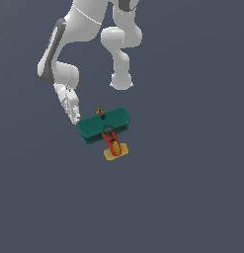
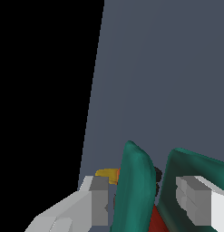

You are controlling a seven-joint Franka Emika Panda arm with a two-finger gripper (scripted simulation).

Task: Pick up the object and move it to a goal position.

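Note:
The object (image 1: pixel 103 127) is a small toy biplane with two dark green wings, a red-orange body and a yellow tail. In the exterior view it sits mid-scene, tilted, with its tail toward the viewer. My gripper (image 1: pixel 76 118) is at the wing end on the exterior view's left. In the wrist view the two grey fingers (image 2: pixel 99 204) straddle only one green wing of the object (image 2: pixel 133 186), with gaps beside it, so my gripper (image 2: pixel 145 204) is still open. A bit of the red body and the yellow tail shows between and beside them.
A plain dark grey-blue floor (image 1: pixel 192 197) lies all around. The white arm links (image 1: pixel 121 54) hang above and behind the plane. A black void fills one side of the wrist view beyond the floor's edge (image 2: pixel 93 90).

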